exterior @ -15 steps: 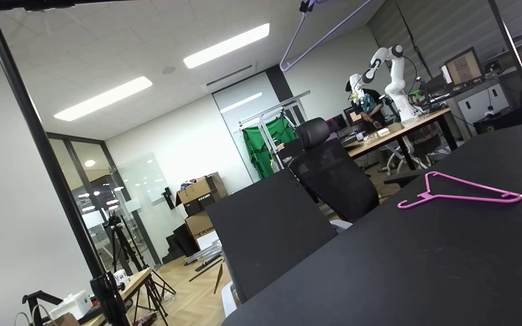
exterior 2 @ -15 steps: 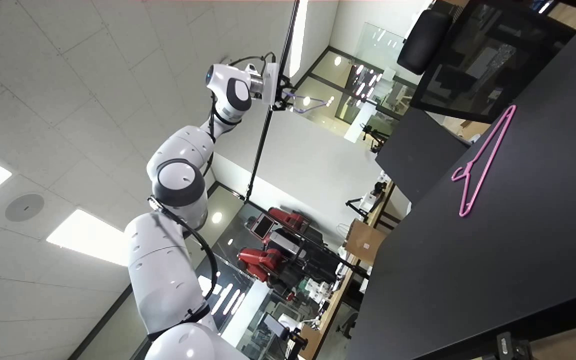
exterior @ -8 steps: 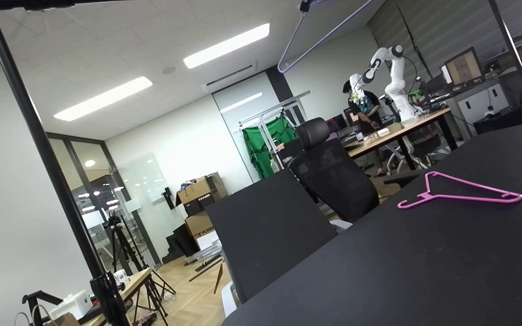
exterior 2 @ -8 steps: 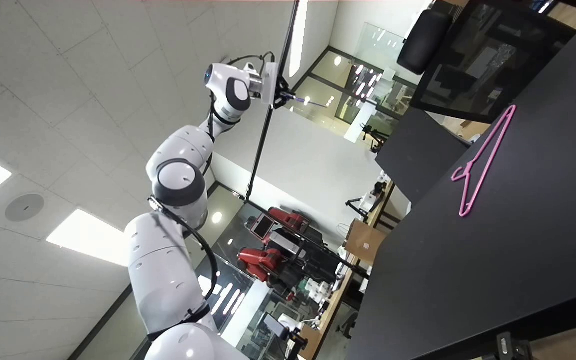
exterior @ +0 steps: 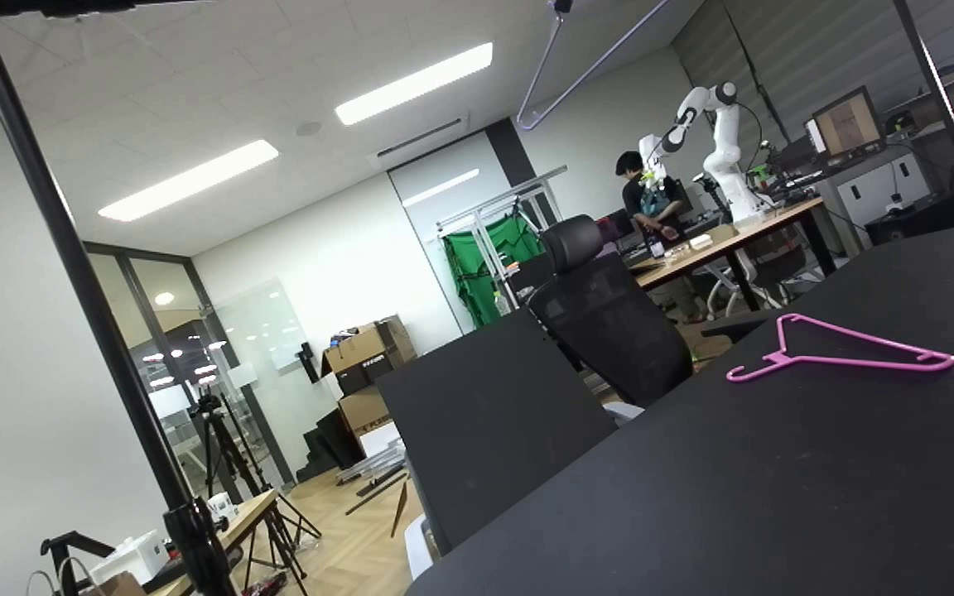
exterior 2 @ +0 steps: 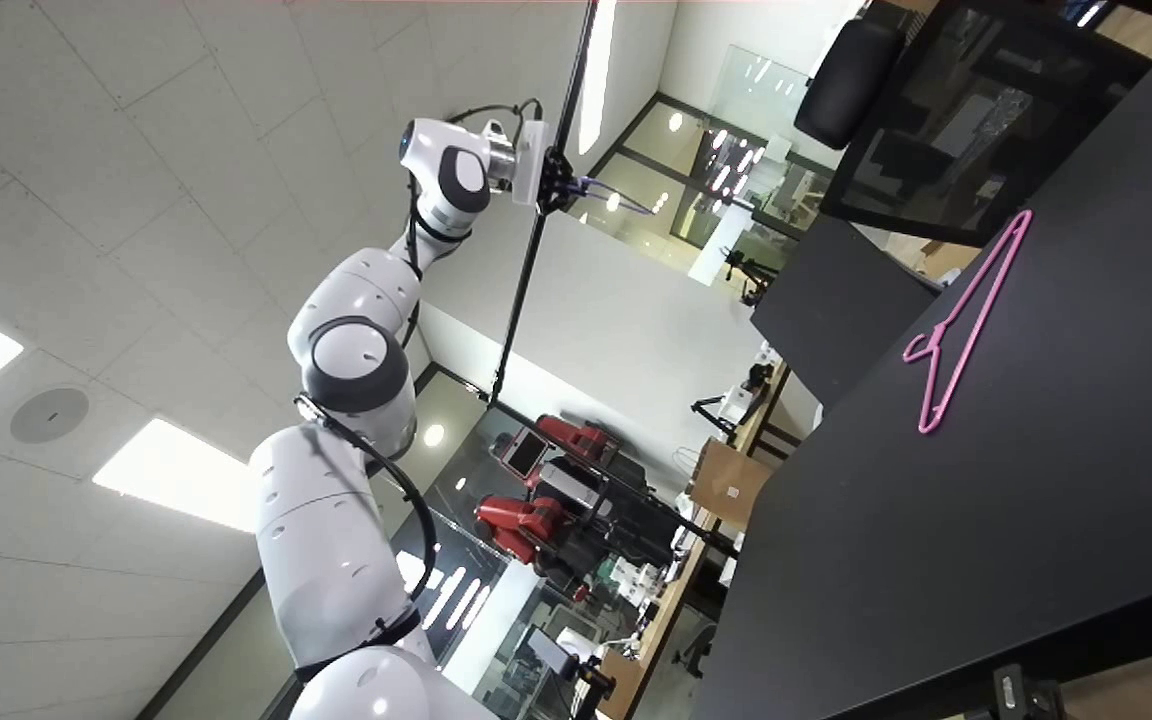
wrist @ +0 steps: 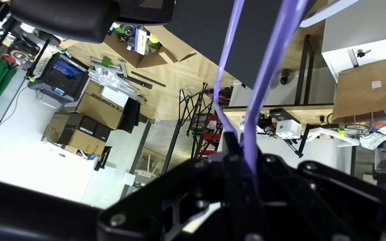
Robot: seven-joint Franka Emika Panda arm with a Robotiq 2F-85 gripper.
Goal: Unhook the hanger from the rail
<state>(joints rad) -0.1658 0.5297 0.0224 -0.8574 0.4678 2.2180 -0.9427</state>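
Note:
The lavender-purple hanger [wrist: 275, 50] runs down between the black fingers of my gripper [wrist: 243, 142] in the wrist view, and they are closed on its upper part. In an exterior view my gripper [exterior 2: 558, 183] is at the dark rail [exterior 2: 534, 245], with the purple hanger [exterior 2: 591, 184] sticking out beyond it. Another exterior view shows only the lower part of the hanger [exterior: 528, 127] at the top edge. The hook is hidden behind the gripper, so I cannot tell how it sits on the rail. A thick black bar [wrist: 28, 204], apparently the rail, crosses the wrist view's lower left.
On the black table [exterior: 692, 497] lies a pink hanger [exterior: 866, 362], also seen in an exterior view [exterior 2: 976, 320]. A black office chair [exterior: 609, 306] stands beside the table. Black upright poles [exterior: 79, 248] frame the scene. A person [exterior: 651, 199] stands in the background.
My gripper has gone from open to shut around the hanger. The wrist has shifted slightly up and left in an exterior view, and the hanger has swung and turned a little. The background person moved left.

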